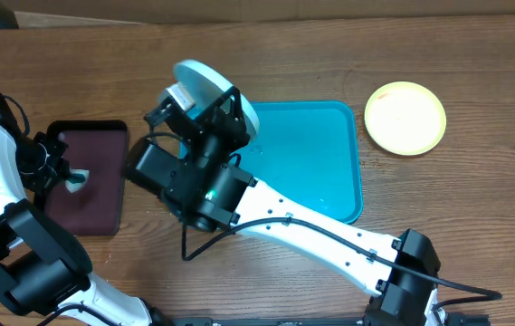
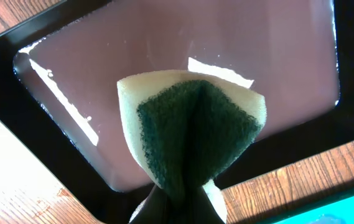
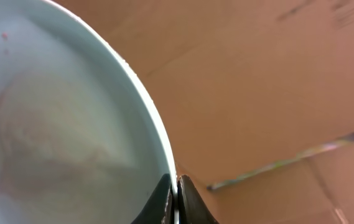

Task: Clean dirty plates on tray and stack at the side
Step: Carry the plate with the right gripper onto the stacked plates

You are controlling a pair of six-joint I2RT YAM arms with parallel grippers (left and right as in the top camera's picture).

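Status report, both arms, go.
Left gripper shut on sponge over maroon tray. Right gripper shut on pale plate rim, above blue tray corner. Yellow plate aside on table. Nothing in the way.

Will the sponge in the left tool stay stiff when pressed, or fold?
Probably floppy: the sponge folds into a cone where the left tool pinches it. Likely light: a pinch at one end holds it above the maroon tray.

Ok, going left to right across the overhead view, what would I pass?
Maroon tray → pale plate, held up off the table → turquoise tray → yellow-green plate.
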